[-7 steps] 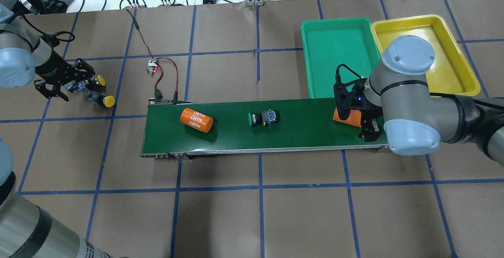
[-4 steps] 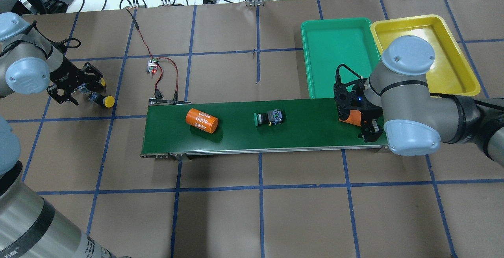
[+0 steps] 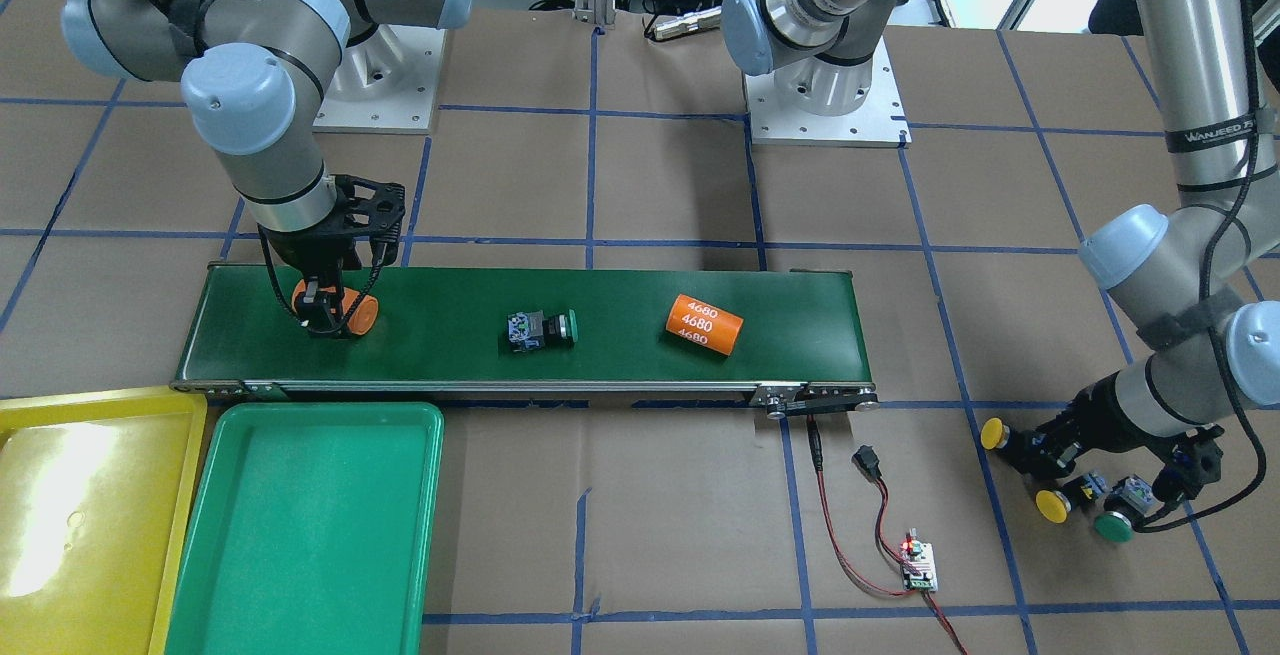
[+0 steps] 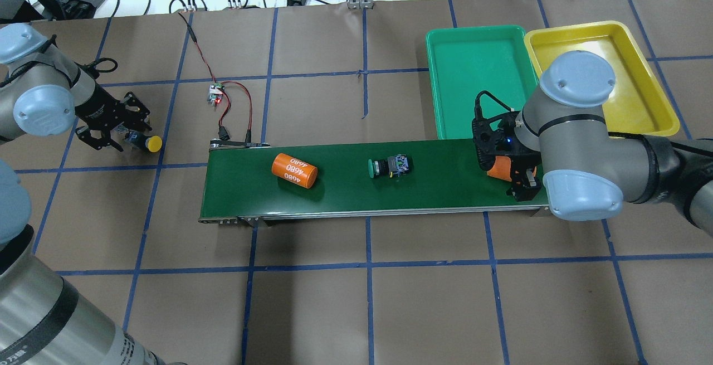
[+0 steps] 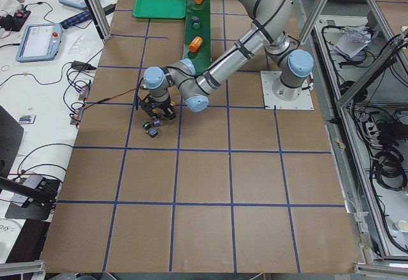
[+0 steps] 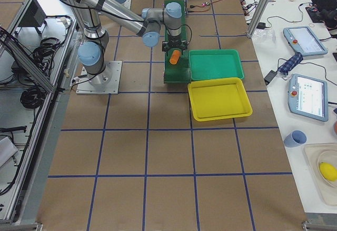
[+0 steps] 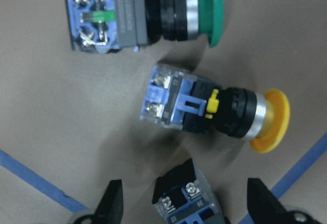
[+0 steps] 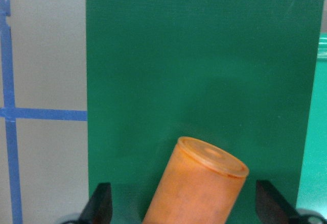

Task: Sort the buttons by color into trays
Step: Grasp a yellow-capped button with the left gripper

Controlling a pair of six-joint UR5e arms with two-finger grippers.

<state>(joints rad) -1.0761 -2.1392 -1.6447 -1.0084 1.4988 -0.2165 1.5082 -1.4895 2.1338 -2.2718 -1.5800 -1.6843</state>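
Left wrist-mounted view | left end effector (image 7: 186, 206) spread wide, nearest button (image 7: 184, 196) between its fingers | yellow button (image 7: 214, 114) and green button (image 7: 148, 15) just ahead | best: centre, descend, close without nudging neighbours | right end effector (image 8: 185, 206) wide, astride orange cylinder (image 8: 196, 183)

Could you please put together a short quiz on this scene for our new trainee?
1. True or false: the green tray and the yellow tray both hold nothing yet.
2. What lies between the open fingers of the right gripper?
A. a yellow-capped button
B. an orange cylinder
C. a circuit board
3. How many buttons lie on the conveyor belt, and what colour is the cap?

Key
1. True.
2. B.
3. One, the green-capped button.
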